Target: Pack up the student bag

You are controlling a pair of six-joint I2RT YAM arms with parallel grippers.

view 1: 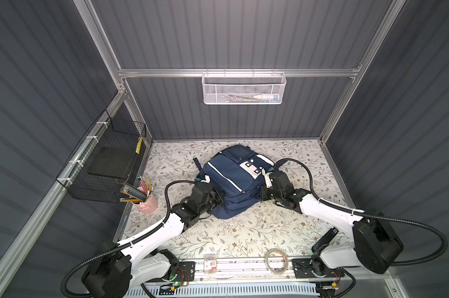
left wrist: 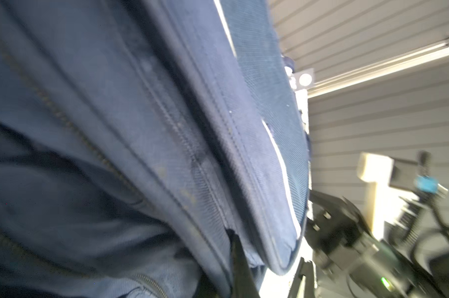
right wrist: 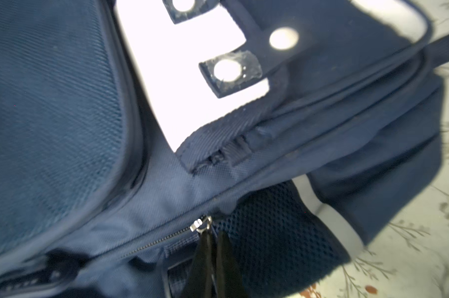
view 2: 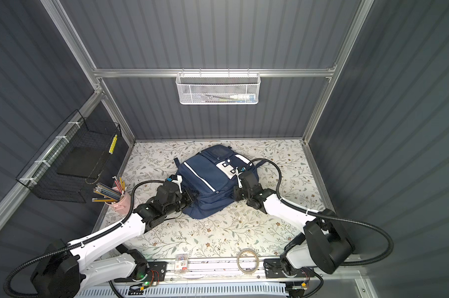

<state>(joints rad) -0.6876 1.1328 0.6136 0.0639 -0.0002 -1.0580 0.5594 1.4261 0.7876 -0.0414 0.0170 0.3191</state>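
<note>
The student bag, navy with white stripes and a white patch with two buttons, lies flat in the middle of the floral table in both top views. My left gripper presses into its near left side. In the left wrist view one dark finger is buried in a fold of the bag's fabric; the other finger is partly visible at the bottom edge. My right gripper is at the bag's near right side. In the right wrist view it is shut on the pull of a metal zip slider beside a mesh pocket.
A pink cup of pencils stands at the left edge below a black wire basket. A white mesh basket hangs on the back wall. A tape roll, a small clear box and a black object lie near the front.
</note>
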